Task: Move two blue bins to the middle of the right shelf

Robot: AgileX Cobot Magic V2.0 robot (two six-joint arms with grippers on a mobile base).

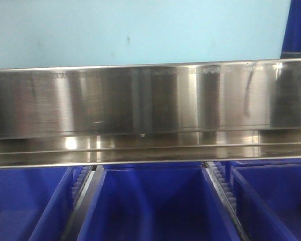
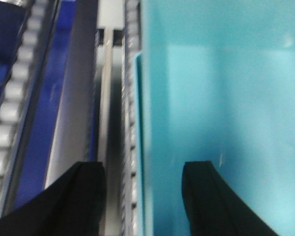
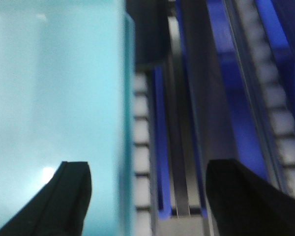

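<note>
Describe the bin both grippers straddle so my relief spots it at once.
Find the wide steel rail crossing the front view. The bin shows just above it, filling the top of the frame. It is pale sky-blue and plain-sided; the crates below the rail are dark blue.

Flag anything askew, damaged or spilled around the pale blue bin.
Nothing stands out. The pale blue bin sits level above the steel rail; the left gripper and right gripper, both open, straddle its side walls. No spill or crack shows.
</note>
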